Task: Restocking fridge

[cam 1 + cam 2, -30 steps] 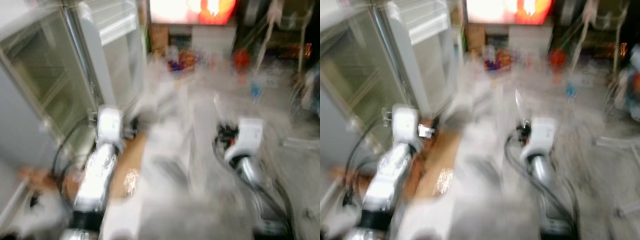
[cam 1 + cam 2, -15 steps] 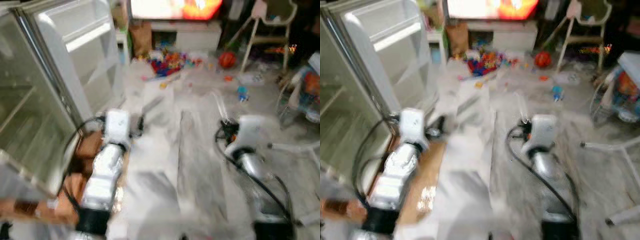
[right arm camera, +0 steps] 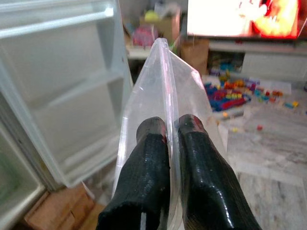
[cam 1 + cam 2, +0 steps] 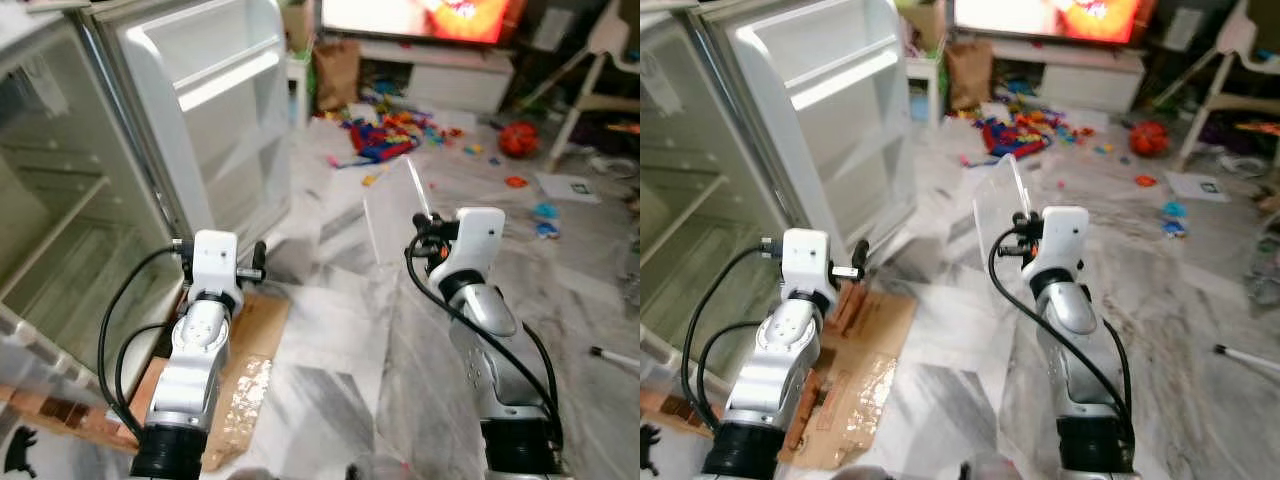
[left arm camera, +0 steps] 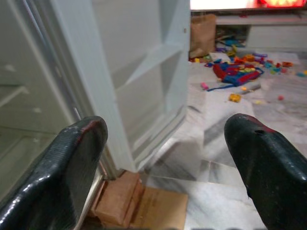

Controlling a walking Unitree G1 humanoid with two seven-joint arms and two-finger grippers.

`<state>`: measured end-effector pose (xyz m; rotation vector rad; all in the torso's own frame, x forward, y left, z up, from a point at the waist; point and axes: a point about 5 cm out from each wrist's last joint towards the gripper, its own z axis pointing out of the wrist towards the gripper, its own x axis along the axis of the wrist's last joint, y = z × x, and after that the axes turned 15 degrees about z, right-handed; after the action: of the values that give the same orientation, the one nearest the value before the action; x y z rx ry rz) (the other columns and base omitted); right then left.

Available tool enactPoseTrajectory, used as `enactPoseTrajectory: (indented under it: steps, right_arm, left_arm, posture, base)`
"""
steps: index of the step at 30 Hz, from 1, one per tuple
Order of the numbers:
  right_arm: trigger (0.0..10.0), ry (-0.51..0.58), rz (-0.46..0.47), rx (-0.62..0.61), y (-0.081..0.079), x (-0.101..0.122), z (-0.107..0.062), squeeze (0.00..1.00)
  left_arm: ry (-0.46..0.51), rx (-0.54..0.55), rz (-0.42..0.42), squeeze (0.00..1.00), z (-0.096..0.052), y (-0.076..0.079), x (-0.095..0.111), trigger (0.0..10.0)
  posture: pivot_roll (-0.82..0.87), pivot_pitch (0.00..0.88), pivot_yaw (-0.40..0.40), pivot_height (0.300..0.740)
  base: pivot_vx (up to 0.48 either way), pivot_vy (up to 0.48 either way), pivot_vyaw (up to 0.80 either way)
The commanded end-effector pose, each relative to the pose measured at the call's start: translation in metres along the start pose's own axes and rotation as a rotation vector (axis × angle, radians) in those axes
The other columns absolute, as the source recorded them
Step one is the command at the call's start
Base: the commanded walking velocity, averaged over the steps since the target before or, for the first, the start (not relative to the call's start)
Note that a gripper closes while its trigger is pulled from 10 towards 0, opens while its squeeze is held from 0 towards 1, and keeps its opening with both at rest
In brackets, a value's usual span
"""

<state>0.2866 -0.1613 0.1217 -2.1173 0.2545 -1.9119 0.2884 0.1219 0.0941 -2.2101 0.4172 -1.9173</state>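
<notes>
The fridge stands open at my left, its glass shelves bare and its white door swung out toward the room. My right gripper is shut on a clear plastic bin, held edge-up in front of me; the same clear plastic bin rises above the right wrist. My left gripper is open and holds nothing, pointing at the foot of the fridge door. One of its fingers sticks out beside the left wrist.
Flattened cardboard and brown bricks lie on the marble floor at the fridge's base. Scattered toys and a red ball lie farther off, before a lit TV. A high chair stands at the far right.
The whole picture has swung and sharpened as the camera moved; the fridge now sits nearer on the left. Both arms have moved a little, the right still gripping the clear bin.
</notes>
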Motion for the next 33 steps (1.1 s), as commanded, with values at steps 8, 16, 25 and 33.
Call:
enactPoseTrajectory:
  steps: [8, 16, 25, 33]
  right_arm:
    - [10.0, 0.005, -0.011, 0.065, -0.008, 0.006, 0.005, 0.0]
    - [10.0, -0.003, -0.03, 0.09, -0.01, 0.005, 0.008, 0.0]
    - [10.0, -0.049, -0.05, 0.154, -0.015, -0.003, 0.005, 0.0]
    - [10.0, -0.086, -0.079, 0.206, -0.018, -0.009, 0.004, 0.0]
  left_arm:
    - [-0.046, 0.034, 0.03, 0.0, 0.001, -0.004, -0.005, 10.0]
    - [-0.099, 0.052, 0.009, 0.0, -0.002, -0.003, -0.012, 10.0]
    - [-0.13, 0.074, 0.019, 0.0, -0.001, -0.004, -0.014, 10.0]
    - [-0.146, 0.123, 0.025, 0.0, -0.004, -0.012, -0.016, 10.0]
  posture:
    - [0.0, 0.0, -0.023, 0.74]
    - [0.01, 0.0, -0.025, 0.74]
    - [0.02, 0.0, -0.024, 0.74]
    - [0.02, 0.0, -0.026, 0.74]
  base:
    - [0.467, 0.0, 0.8]
    - [0.096, -0.372, 0.8]
    - [0.0, -0.473, 0.8]
    - [0.0, -0.349, 0.8]
